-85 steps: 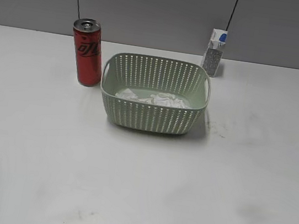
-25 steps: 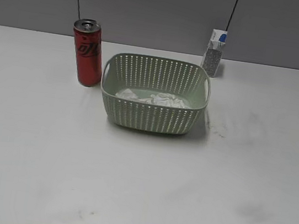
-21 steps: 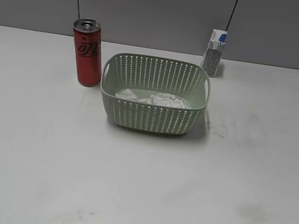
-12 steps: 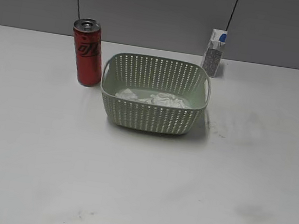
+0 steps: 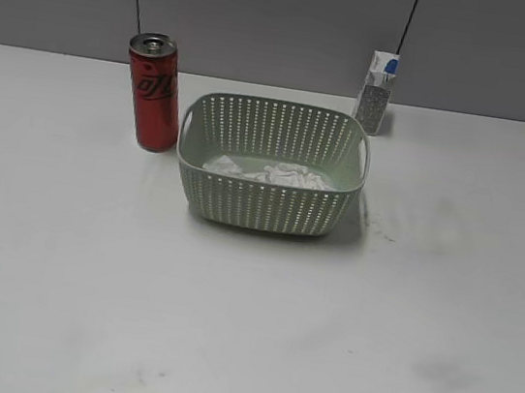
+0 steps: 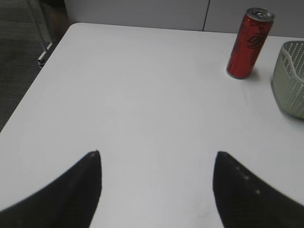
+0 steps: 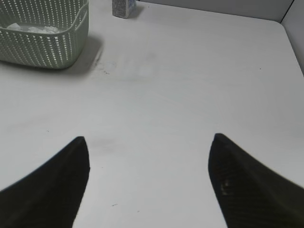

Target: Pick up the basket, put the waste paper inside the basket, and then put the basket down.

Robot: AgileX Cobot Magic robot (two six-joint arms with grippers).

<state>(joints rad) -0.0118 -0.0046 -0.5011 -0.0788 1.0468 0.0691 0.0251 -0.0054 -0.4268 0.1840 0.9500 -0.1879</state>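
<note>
The pale green basket (image 5: pixel 267 202) stands on the white table (image 5: pixel 244 331) in the exterior view, with crumpled white waste paper (image 5: pixel 271 171) lying inside it. Its edge shows at the right of the left wrist view (image 6: pixel 289 80) and at the top left of the right wrist view (image 7: pixel 45 42), where some paper (image 7: pixel 31 28) shows inside. My left gripper (image 6: pixel 156 154) is open and empty over bare table, well left of the basket. My right gripper (image 7: pixel 148 138) is open and empty, right of and nearer than the basket. Neither gripper shows in the exterior view.
A red can (image 5: pixel 154 91) stands upright just left of the basket, also in the left wrist view (image 6: pixel 249 42). A small white-and-blue carton (image 5: pixel 376 91) stands behind the basket's right corner, also in the right wrist view (image 7: pixel 123 7). The table's left edge (image 6: pixel 33 85) drops to dark floor.
</note>
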